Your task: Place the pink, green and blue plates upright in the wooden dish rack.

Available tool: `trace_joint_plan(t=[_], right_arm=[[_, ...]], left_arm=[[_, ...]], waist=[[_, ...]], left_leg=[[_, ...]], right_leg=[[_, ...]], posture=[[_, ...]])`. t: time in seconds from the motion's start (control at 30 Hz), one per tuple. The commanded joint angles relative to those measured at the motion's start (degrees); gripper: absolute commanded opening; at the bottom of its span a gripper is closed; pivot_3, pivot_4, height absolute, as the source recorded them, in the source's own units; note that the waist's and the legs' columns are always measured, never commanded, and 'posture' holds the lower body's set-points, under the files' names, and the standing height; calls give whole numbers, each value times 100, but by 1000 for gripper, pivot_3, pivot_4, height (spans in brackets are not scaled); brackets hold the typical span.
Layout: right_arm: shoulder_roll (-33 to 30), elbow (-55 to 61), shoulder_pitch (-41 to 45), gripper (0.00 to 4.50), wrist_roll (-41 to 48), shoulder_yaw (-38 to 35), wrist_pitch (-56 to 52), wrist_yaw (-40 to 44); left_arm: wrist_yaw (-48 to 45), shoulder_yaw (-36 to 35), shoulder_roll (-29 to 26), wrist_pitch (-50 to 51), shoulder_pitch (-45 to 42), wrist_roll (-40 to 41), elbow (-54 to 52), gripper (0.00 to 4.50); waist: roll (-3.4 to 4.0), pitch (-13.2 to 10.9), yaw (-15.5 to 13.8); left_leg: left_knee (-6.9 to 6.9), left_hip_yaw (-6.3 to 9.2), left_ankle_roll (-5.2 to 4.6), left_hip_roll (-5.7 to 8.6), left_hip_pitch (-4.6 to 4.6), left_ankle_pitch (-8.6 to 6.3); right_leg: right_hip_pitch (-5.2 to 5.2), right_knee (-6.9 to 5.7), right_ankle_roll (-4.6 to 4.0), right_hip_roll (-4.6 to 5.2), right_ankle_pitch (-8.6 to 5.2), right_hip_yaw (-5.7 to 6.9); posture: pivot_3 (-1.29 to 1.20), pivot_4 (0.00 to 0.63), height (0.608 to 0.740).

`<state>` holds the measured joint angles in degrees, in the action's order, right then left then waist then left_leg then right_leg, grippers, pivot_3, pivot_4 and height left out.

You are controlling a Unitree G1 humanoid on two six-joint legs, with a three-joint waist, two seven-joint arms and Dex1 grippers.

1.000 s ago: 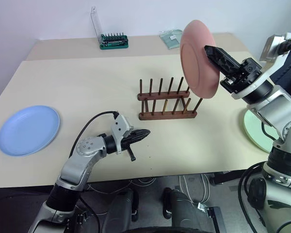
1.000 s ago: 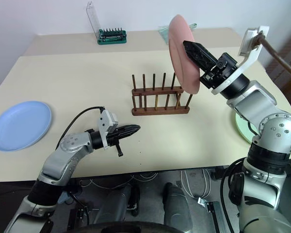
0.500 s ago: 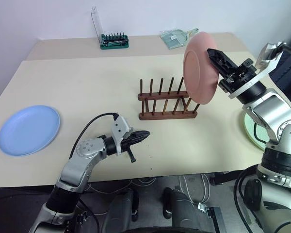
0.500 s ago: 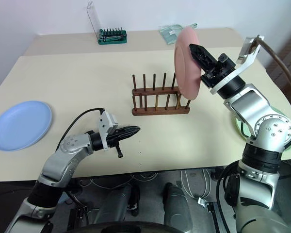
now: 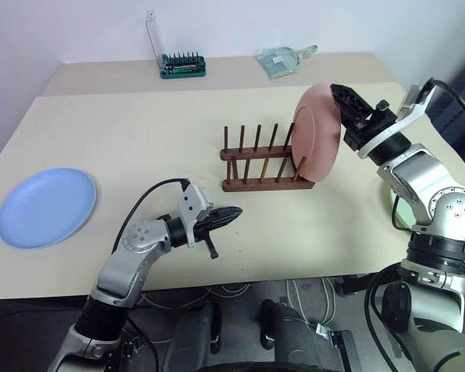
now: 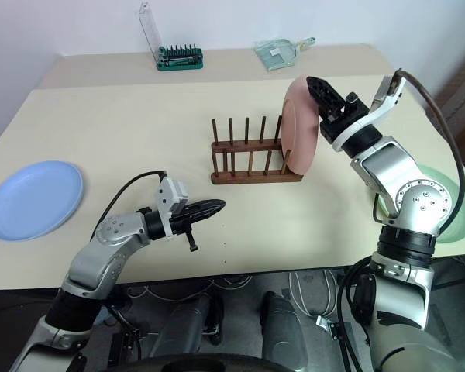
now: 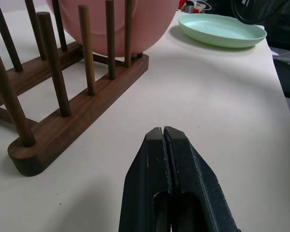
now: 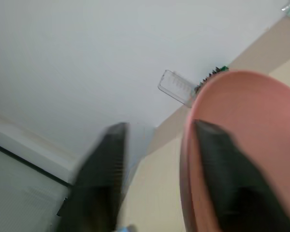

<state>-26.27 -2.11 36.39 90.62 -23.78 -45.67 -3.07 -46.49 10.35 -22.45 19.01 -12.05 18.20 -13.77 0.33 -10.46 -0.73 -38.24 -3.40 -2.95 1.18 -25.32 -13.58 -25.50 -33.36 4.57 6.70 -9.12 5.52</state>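
The pink plate [image 5: 318,133] stands upright between the last pegs at the right end of the wooden dish rack [image 5: 262,163]. My right gripper [image 5: 343,99] is at the plate's top edge, open, one finger on each side of the rim [image 8: 186,145]. The blue plate [image 5: 46,207] lies flat at the table's left. At the right edge of the table, beside my right arm, the green plate [image 6: 443,218] lies flat. My left gripper [image 5: 232,211] hovers shut and empty over the table in front of the rack [image 7: 63,116].
A green screwdriver-bit holder [image 5: 181,65] and a clear scoop-like item [image 5: 280,59] sit on the far table strip. The rack's other peg slots are empty. The table's front edge runs just below my left arm.
My right gripper lowered the pink plate into the rack's right end and its fingers came apart. The left arm stayed still.
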Motion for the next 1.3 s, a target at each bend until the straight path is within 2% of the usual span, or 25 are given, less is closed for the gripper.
trace_joint_plan(t=[0.03,0.17,0.23,0.3,0.37,0.43,0.53,0.67,0.8,0.93,1.03,1.2,1.3], right_arm=[[-219,267,188,3484,-361,-152,179,209],[-728,523,161,3484,-1095,-34,180,716],[-1550,742,-17,3484,-1842,-162,388,1402],[-2605,812,-645,3484,-2761,-354,604,2260],[-3233,883,-1541,3484,-3287,-610,674,2986],[-3599,1005,-2375,3484,-3674,-791,631,3482],[-3825,1175,-3382,3484,-4462,-692,644,3696],[-3829,1343,-4107,3484,-5326,-303,496,3542],[-3633,1500,-4307,3484,-5713,-126,415,3538],[-3433,1401,-4307,3484,-6362,435,308,3197],[-3246,1185,-4243,2680,-6587,665,315,3210],[-3178,967,-4065,106,-6988,791,405,3208],[-3209,1007,-3875,41,-7161,716,587,3278]], left_arm=[[-10,-61,11,-98,-19,94,-215,0],[11,-34,25,-105,-8,71,-237,0],[27,-44,21,-127,-4,57,-240,0],[14,-58,-12,-153,19,43,-236,0],[-22,-52,-42,-160,35,52,-231,0],[-74,-26,-59,-163,22,72,-195,0],[-178,67,-35,-178,-95,68,-93,0],[-284,142,10,-180,-266,44,21,0],[-318,166,31,-176,-321,34,62,0],[-339,171,40,-181,-339,28,120,0],[-326,151,43,-196,-291,37,118,0],[-278,124,38,-205,-234,28,90,0],[-267,114,27,-208,-198,25,64,0]], waist=[[0,0,-2],[3,-2,-4],[7,-4,-22],[11,-5,-124],[5,-2,-170],[1,0,-163],[4,3,-132],[9,4,-135],[10,4,-137],[4,0,-161],[3,0,-163],[2,2,-151],[-6,4,-149]], left_leg=[[0,0,0,0,0,0],[0,-1,0,1,-2,0],[0,-2,-1,0,-4,-1],[0,-2,-3,4,-13,-2],[2,-4,-12,5,-13,-8],[3,-7,-18,5,-8,-13],[2,-23,-20,2,-2,-14],[-2,-31,2,-10,6,-23],[1,-32,4,-12,4,-24],[3,-35,1,-11,-2,-23],[1,-36,1,-8,-3,-23],[-1,-40,1,-7,-1,-23],[-1,-40,1,-10,2,-23]], right_leg=[[0,0,0,0,0,0],[-1,2,0,1,0,0],[-4,3,0,1,-1,0],[-7,7,3,5,-3,2],[-2,17,12,6,-11,5],[6,23,17,6,-14,6],[6,24,31,12,-19,0],[4,23,28,12,-13,0],[1,25,28,12,-13,0],[-7,25,28,11,-13,2],[-5,26,28,13,-13,2],[-3,25,29,14,-13,1],[0,25,29,12,-13,1]], posture=[[0,150,740],[0,150,740],[0,150,740],[0,150,740],[0,150,740],[0,150,740],[0,150,740],[0,150,740],[0,150,740],[0,150,740],[0,150,740],[0,150,740],[0,150,740]])
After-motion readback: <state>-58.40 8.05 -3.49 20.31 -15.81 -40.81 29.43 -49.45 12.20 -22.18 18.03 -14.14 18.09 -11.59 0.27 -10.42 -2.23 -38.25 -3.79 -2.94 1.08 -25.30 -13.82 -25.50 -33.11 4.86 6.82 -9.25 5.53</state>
